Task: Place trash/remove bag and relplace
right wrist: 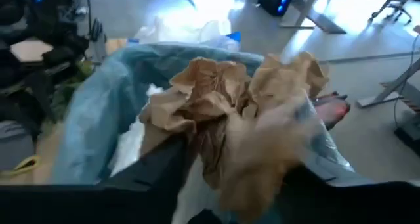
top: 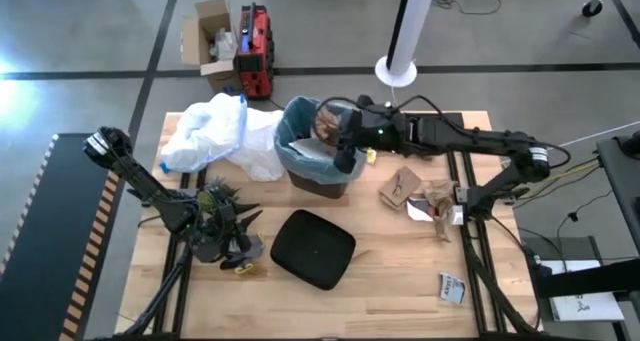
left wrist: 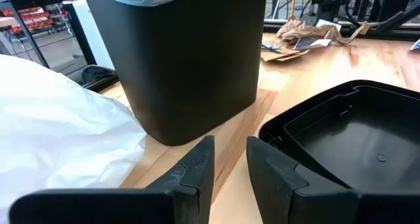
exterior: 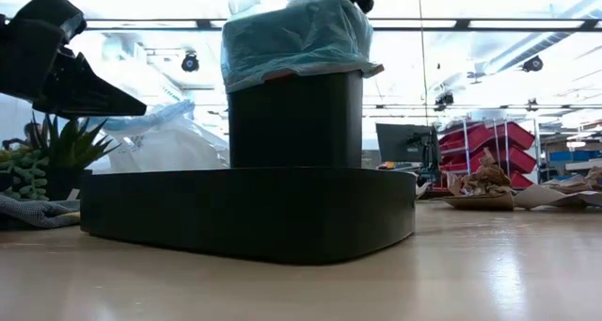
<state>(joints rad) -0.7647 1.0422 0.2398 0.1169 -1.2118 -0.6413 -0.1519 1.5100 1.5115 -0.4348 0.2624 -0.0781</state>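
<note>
The black bin [top: 322, 171] stands at the table's far middle, lined with the light-blue bag [top: 295, 131], whose rim is folded over the bin's edge [exterior: 292, 34]. My right gripper [right wrist: 230, 181] hangs open over the bin's mouth, with crumpled brown paper trash [right wrist: 216, 99] between its fingers. At the near left, my left gripper [left wrist: 230, 165] is open by a narrow gap with nothing in it. It points toward the bin [left wrist: 184, 60] and the black lid [left wrist: 354, 132], which lies hollow side up on the table. My right gripper has the crumpled brown paper [top: 325, 123] between its fingers above the bin's mouth, coming at it slanting down from the table's right. That spot is blurred, and I cannot tell whether the fingers touch the paper.
A white plastic bag [top: 215, 131] lies left of the bin. More brown paper [top: 400, 186] [top: 438, 199] lies right of it, and a small wrapper [top: 452, 288] lies near the front right. A green plant [top: 222, 199] sits by my left gripper. The lid [top: 313, 248] fills the near middle.
</note>
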